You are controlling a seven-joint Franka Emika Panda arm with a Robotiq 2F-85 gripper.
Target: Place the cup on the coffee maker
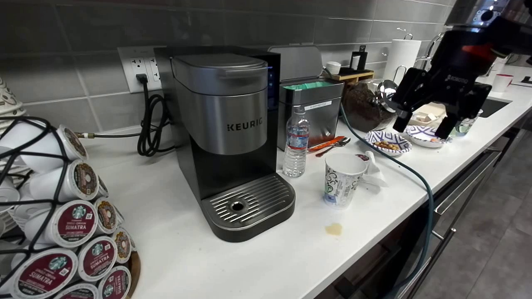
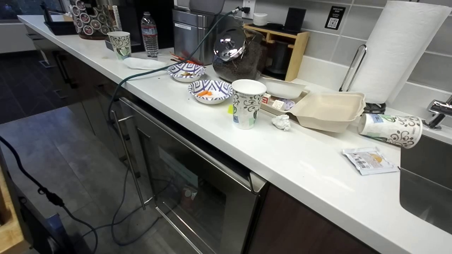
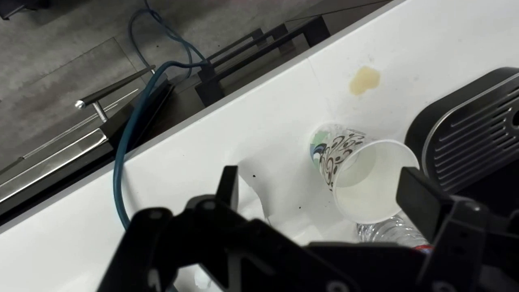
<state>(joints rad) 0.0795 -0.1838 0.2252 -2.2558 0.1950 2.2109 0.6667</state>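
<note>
The white paper cup with a dark swirl pattern (image 1: 341, 182) stands upright on the counter beside the drip tray of the grey and black coffee maker (image 1: 243, 120). In an exterior view the cup (image 2: 120, 44) stands by the dark coffee maker (image 2: 160, 24). In the wrist view the cup (image 3: 338, 152) looks empty, and part of the drip tray (image 3: 474, 134) shows at the right. My gripper (image 1: 423, 124) is open and empty, held above the counter and apart from the cup. In the wrist view its fingertips (image 3: 320, 186) are wide apart, one overlapping the cup's rim in the picture.
A water bottle (image 1: 296, 145) stands behind the cup. A napkin (image 1: 374, 172) and a teal cable (image 1: 409, 170) lie beside it. Two patterned bowls (image 2: 186, 72) (image 2: 210, 91), another upright cup (image 2: 247, 106) and a tipped cup (image 2: 392, 128) are farther along. Coffee pods (image 1: 75, 224) stand opposite.
</note>
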